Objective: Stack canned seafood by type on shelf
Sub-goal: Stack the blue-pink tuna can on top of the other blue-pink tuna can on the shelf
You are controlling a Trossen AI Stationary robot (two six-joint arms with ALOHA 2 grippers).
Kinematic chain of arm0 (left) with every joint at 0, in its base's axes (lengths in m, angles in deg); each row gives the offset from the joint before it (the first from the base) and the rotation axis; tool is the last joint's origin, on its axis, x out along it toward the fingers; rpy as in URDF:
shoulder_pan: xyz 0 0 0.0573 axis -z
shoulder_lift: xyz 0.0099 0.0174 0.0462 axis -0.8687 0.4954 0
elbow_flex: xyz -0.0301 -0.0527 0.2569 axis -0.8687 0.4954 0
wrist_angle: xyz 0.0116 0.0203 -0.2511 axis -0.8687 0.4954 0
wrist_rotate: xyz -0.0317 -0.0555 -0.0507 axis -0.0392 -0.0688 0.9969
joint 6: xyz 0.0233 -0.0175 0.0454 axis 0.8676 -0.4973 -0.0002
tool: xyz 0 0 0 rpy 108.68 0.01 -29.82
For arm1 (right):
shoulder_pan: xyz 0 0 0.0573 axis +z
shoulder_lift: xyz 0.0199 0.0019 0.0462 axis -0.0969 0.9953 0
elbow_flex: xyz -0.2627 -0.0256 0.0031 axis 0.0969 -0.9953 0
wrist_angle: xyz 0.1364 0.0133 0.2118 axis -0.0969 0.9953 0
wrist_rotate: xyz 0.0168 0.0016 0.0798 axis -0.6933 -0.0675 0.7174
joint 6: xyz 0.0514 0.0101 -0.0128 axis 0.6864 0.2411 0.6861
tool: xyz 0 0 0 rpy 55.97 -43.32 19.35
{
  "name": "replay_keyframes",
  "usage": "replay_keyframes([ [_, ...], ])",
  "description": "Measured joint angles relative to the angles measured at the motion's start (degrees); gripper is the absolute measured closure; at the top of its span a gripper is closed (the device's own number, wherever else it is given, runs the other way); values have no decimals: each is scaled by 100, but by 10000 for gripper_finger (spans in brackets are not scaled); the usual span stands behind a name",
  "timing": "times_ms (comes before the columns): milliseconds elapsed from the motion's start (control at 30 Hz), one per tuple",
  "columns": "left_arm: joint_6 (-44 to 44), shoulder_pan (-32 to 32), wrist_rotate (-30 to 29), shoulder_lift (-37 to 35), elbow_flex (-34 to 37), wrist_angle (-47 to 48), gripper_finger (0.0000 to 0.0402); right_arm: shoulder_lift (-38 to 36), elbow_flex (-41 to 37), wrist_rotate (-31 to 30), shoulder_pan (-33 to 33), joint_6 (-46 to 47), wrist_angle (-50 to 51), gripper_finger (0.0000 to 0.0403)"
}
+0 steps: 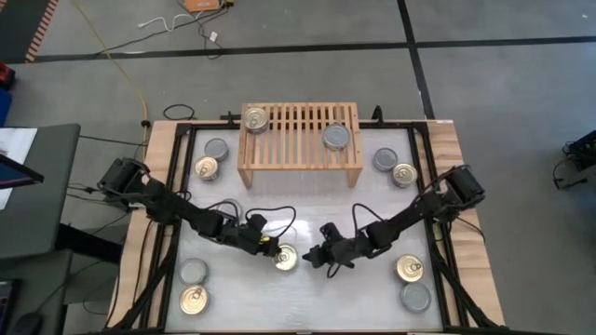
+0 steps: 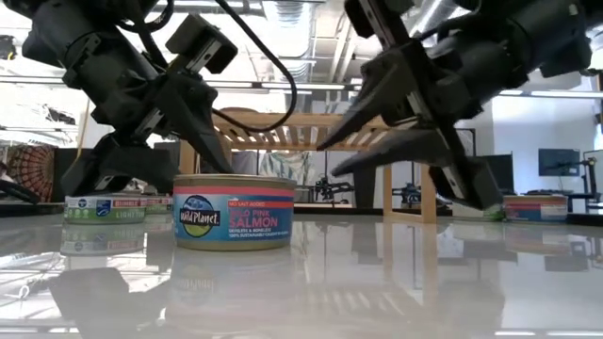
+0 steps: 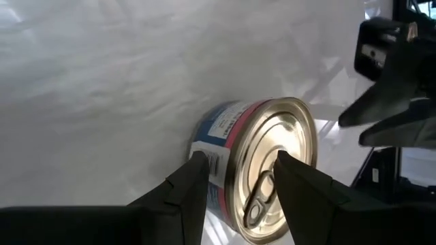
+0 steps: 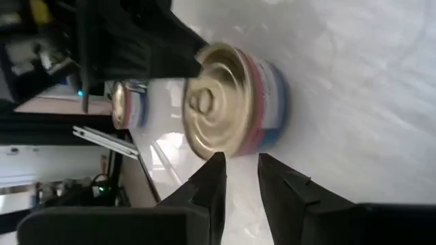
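- Salmon can (image 1: 286, 258), gold pull-ring top, sits on the counter (image 1: 307, 209) near-centre; low view reads "Wild Planet ... Pink Salmon" on the label (image 2: 233, 213), smaller print not legible.
- Left gripper (image 1: 265, 247) is at the can's left side. In the left wrist view its fingers (image 3: 184, 190) straddle the can (image 3: 262, 167), partly spread; real contact hard to confirm, so a pinch is not clear.
- Right gripper (image 1: 318, 257) is just right of the same can, apart from it. The right wrist view shows its fingers (image 4: 211, 178) with a narrow gap and nothing between them; the can (image 4: 228, 101) lies beyond the tips.
- In the low view both grippers' upper parts are cut off by the frame top; left gripper (image 2: 188, 127) hangs over the can, right gripper (image 2: 377, 141) is beside it.
- Shelf (image 1: 300, 144) is at the far centre of the counter, holding a gold-top can (image 1: 255, 119) at its left end and a grey-top can (image 1: 336, 138) right of middle.
- Loose cans far left: grey-top (image 1: 216, 149) and gold-top (image 1: 206, 168). Far right: grey-top (image 1: 386, 159) and gold-top (image 1: 403, 174).
- Near left: grey-top (image 1: 194, 272), gold-top (image 1: 193, 300). Near right: gold-top (image 1: 410, 269), grey-top (image 1: 415, 297).
- Labels on all loose cans are too small to read from above.
- Cables (image 1: 261, 216) trail over the counter behind the arms.
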Motion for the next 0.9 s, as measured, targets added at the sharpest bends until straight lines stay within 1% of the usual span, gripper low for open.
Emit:
replay_keyframes([
  [300, 34, 17, -1, 1, 2, 11, 246, 2, 10, 23, -247, -344, 168, 290],
  [500, 56, 15, 0, 0, 2, 32, 246, 0, 360, 27, -310, -608, 847, 290],
  [700, 155, -13, 2, 0, 2, 29, 246, -3, 598, 30, -357, -790, 1183, 290],
  [900, 179, -31, 3, 1, 2, 30, 246, 0, 595, 27, -355, -712, 1161, 290],
])
